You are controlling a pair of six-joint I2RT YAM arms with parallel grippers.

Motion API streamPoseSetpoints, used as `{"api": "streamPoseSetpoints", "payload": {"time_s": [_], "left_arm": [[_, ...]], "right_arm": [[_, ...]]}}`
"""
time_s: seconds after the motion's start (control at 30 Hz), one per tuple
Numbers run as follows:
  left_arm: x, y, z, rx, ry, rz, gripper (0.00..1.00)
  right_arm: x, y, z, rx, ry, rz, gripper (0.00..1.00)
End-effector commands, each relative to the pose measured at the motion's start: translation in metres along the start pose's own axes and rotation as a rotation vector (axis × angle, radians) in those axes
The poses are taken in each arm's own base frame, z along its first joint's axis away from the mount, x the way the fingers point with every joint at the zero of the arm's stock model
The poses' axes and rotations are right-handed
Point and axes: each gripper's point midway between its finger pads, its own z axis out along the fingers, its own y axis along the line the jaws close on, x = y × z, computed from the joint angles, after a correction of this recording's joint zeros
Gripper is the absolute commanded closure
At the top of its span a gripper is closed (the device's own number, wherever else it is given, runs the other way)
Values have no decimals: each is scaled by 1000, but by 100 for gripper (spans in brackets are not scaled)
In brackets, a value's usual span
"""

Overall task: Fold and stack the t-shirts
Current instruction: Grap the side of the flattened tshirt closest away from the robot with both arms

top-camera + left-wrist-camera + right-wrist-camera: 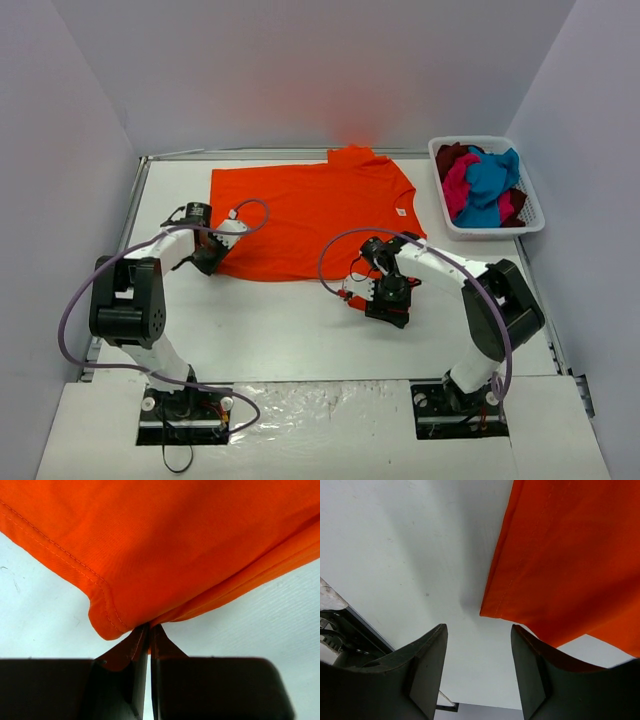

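Left gripper (pixel 150 632) clamped on shirt (pixel 310 212) hem corner. Right gripper (pixel 479 632) jaws apart, empty; other corner just ahead, nearer it.

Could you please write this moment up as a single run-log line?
left hand: shut on orange t-shirt corner | right hand: open, empty, near shirt edge | shirt: spread out, not yet folded
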Motion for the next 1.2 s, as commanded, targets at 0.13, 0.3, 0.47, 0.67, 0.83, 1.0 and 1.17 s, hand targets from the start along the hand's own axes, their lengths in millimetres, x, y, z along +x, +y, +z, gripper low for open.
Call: {"api": "streamPoseSetpoints", "payload": {"time_s": [0.13, 0.3, 0.47, 0.67, 0.83, 1.0, 1.17], "left_arm": [[0, 6, 3, -15, 1, -26, 98], [3, 3, 6, -6, 3, -26, 98], [4, 0, 5, 4, 1, -30, 98], [2, -1, 4, 10, -9, -28, 98], [4, -4, 5, 16, -11, -30, 98], [5, -5, 6, 19, -10, -26, 98], [4, -6, 4, 26, -14, -21, 98]], "right_arm": [[18, 6, 13, -25, 109, -6, 51], [15, 3, 20, -11, 107, 10, 52], [12, -3, 32, 3, 122, 37, 54], [3, -1, 44, 34, 149, 27, 61], [0, 1, 57, 70, 190, 41, 74], [2, 4, 67, 67, 218, 50, 96], [0, 9, 56, 58, 193, 54, 100]]}}
